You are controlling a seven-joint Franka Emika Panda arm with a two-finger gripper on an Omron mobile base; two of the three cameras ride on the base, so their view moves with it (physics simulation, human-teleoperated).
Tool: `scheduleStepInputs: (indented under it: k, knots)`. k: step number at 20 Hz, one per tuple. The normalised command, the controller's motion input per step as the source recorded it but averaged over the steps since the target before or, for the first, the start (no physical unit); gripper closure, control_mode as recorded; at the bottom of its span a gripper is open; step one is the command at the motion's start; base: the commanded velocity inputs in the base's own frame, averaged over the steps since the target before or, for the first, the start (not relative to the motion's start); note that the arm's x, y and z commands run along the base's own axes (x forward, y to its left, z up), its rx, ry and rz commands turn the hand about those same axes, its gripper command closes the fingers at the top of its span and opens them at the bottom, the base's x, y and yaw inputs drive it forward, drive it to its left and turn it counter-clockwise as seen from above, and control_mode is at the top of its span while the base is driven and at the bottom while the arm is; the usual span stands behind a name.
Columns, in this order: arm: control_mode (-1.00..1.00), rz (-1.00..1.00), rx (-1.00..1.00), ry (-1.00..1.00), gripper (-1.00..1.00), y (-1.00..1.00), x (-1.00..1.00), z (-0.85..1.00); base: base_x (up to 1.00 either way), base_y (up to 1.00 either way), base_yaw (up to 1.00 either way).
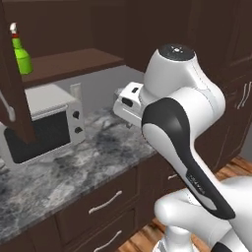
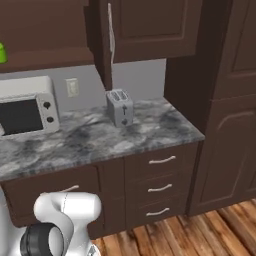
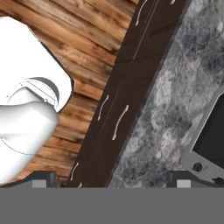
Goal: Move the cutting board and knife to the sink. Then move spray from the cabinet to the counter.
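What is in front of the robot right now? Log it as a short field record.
spray: green bottle, upright on the open cabinet shelf
counter: grey marbled worktop over dark drawers
microwave: on the counter, left, below the shelf
toaster: on the counter by the back wall
gripper: jaws open, nothing between them, aimed down at the counter edge
floor: wooden planks

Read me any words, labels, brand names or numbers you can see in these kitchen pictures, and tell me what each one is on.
No readable text anywhere.
Robot arm: a faint small marking on the dark band, too blurred to read.
Spray: no label text legible.
Microwave: two knobs, no legible numbers.
Toaster: a small dark mark on its front, not a readable sign.
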Motion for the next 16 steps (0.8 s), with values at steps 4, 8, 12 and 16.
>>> scheduleStepInputs:
  k: [4,8,12,16]
  knots:
    - [1.0,0.0,0.0,0.0,-1.0,0.0,0.0,0.0,0.92,0.0,0.17]
    - [1.0,0.0,0.0,0.0,-1.0,0.0,0.0,0.0,0.62,0.0,0.41]
    - [1.0,0.0,0.0,0.0,-1.0,0.0,0.0,0.0,0.49,0.0,0.38]
    - [1.0,0.0,0.0,0.0,-1.0,0.0,0.0,0.0,0.77,0.0,0.07]
